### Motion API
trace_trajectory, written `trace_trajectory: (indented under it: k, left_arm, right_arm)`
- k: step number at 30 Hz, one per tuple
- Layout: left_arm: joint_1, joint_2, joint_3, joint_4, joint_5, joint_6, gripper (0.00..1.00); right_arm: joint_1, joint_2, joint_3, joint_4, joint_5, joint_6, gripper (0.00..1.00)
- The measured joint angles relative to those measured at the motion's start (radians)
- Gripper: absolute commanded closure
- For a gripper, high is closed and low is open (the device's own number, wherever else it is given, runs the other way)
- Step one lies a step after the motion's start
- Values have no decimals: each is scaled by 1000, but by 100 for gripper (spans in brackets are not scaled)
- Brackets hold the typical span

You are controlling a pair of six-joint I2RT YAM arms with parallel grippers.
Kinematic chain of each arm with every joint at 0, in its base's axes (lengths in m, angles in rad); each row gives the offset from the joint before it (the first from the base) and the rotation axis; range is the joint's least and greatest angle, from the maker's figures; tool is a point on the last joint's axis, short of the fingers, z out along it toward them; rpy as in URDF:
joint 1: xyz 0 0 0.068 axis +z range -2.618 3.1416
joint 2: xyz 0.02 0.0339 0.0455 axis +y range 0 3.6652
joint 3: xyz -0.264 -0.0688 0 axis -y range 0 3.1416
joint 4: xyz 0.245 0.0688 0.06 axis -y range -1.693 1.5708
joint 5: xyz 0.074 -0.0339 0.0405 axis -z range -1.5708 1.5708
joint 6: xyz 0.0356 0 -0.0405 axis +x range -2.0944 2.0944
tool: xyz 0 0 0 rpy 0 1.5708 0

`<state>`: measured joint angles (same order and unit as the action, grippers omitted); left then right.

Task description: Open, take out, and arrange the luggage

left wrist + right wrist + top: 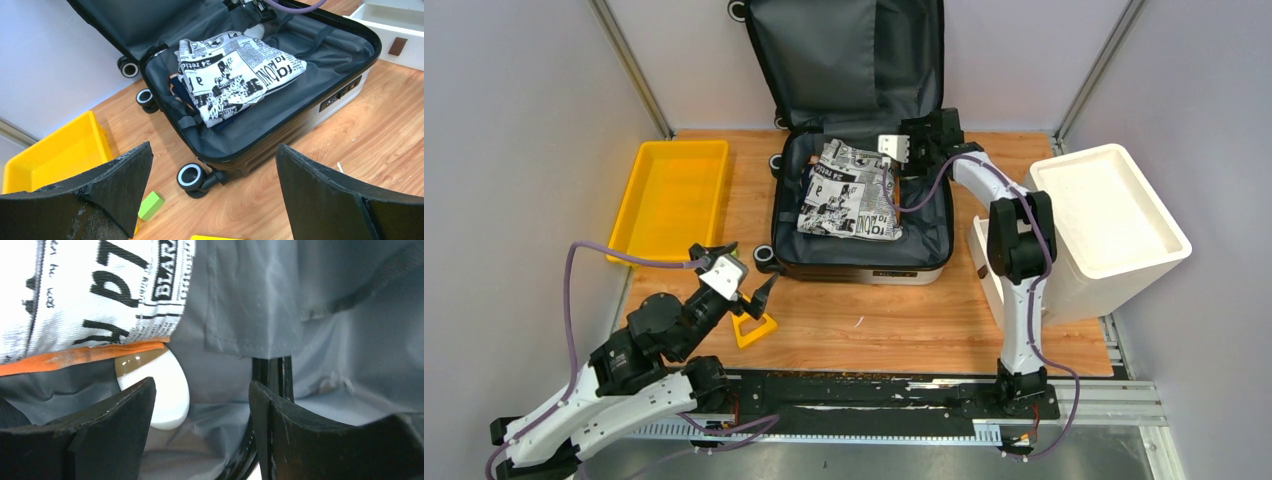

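**Wooden table: case opened, unpacking not yet begun**

On the wooden table (904,320), against the back wall, the luggage (924,228) is laid flat with its lid raised, so the opening step is judged done. A folded newsprint cloth (849,190) is seen inside on the grey lining. An orange edge shows beneath it, and a smooth white item (162,390) is tucked under that edge. The right gripper (202,390) is lowered into the case at the cloth's back right corner. Its jaws are spread with nothing between them, and the white item is seen just beside one finger. The left gripper (215,155) is held wide apart near the case's front-left wheel, and nothing is gripped by it. No removed item is seen in the yellow tray (669,190); the inside of the white bin (1109,215) cannot be judged. Taking out and arranging are therefore judged to be left.
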<state>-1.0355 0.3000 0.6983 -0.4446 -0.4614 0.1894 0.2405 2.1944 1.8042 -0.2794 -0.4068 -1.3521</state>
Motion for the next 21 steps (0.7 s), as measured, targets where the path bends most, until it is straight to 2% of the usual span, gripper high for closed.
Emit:
trace_trajectory:
  k: [11,21]
  left_arm:
    - [0,-7,0,0,8,0,0]
    - [0,-7,0,1,11,1,0]
  right_arm:
    - [-8,84,99,-237,-69,-152,29]
    - [-13,187,195,-285,-29,-180,31]
